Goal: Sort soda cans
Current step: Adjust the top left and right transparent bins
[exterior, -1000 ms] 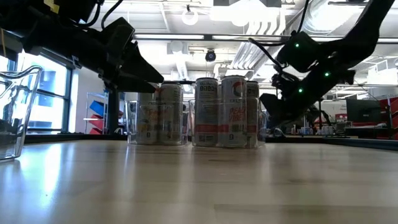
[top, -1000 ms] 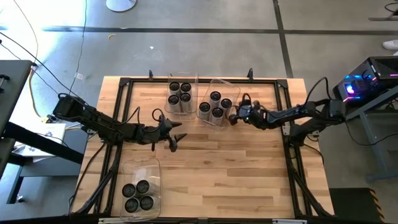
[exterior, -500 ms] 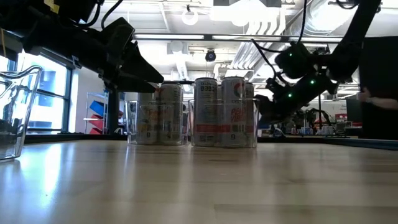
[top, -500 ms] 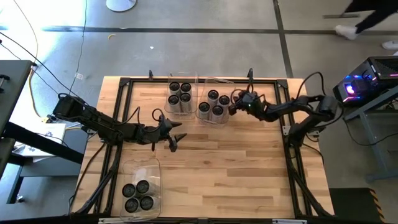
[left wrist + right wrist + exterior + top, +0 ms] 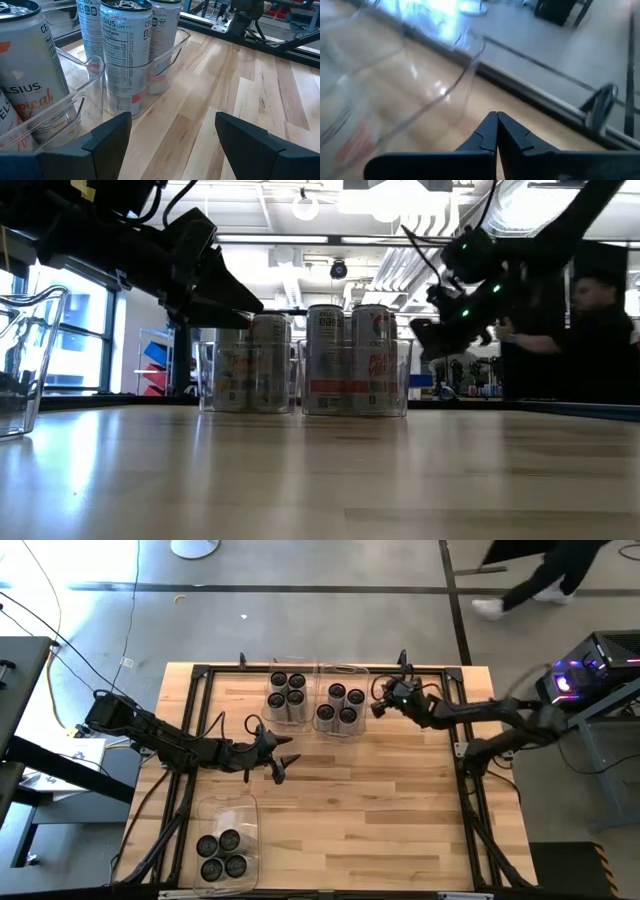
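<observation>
Over the wooden desk point(image 5: 380, 800) the right end effector point(image 5: 379, 707) is up at the far side, just beside the right-hand wall of a clear bin point(image 5: 358, 726) that holds four soda cans point(image 5: 338, 706), and the right wrist view shows its two dark fingers point(image 5: 487, 132) pressed together, closed on nothing, with a curved clear bin corner ahead of them. From desk level that end effector point(image 5: 425, 338) hangs just to the right of the cans, green lights showing on the arm above it. A second clear bin point(image 5: 269, 712) stands just beside the first, on its left, with four more cans inside point(image 5: 286, 696). The left end effector point(image 5: 284, 753) sits nearer the middle of the desk, well short of those bins, fingers spread wide apart and holding nothing; its wrist view looks between the two dark fingers point(image 5: 107, 135) at tall white cans point(image 5: 125, 50) standing upright behind clear bin walls. A third clear bin point(image 5: 243, 808) lies at the near left of the desk, four cans point(image 5: 222, 855) grouped at its near end. Behind the desk, a person point(image 5: 545, 575) is walking across the floor, and a person point(image 5: 600, 330) shows at the right of the low view.
</observation>
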`<state>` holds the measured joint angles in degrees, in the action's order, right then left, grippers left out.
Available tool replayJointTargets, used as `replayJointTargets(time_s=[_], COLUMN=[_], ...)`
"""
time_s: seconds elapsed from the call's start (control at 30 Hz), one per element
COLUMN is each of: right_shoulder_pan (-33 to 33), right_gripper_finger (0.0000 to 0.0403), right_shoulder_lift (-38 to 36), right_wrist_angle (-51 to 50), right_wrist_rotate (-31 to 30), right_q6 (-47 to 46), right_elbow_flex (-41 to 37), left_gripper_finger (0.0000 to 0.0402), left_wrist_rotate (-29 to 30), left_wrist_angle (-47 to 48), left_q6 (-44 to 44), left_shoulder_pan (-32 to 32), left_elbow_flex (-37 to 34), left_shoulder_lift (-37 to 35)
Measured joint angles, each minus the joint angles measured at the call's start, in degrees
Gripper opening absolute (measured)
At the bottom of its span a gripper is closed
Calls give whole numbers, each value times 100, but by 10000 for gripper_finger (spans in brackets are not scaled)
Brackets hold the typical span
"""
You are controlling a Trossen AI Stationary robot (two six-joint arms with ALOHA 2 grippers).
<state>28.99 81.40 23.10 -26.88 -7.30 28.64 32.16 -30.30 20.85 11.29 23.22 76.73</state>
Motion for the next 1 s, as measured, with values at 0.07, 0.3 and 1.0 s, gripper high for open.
replayJointTargets(time_s=[0.07, 0.3, 1.0], right_shoulder_pan=[-137, -1150, -2387], right_gripper_finger=[0, 0, 0], right_shoulder_lift=[-448, -1349, 391], right_wrist_angle=[-805, -3059, -994], right_wrist_rotate=[6, 1201, 714], right_q6=[-139, -963, -1151], right_elbow_flex=[0, -35, 22], left_gripper_finger=[282, 282, 282], left_wrist_rotate=[0, 0, 26], left_wrist_angle=[0, -2, -2], left_q6=[3, 5, 2], left_shoulder_pan=[0, 2, 0], left_elbow_flex=[0, 0, 0], left_shoulder_lift=[0, 0, 0])
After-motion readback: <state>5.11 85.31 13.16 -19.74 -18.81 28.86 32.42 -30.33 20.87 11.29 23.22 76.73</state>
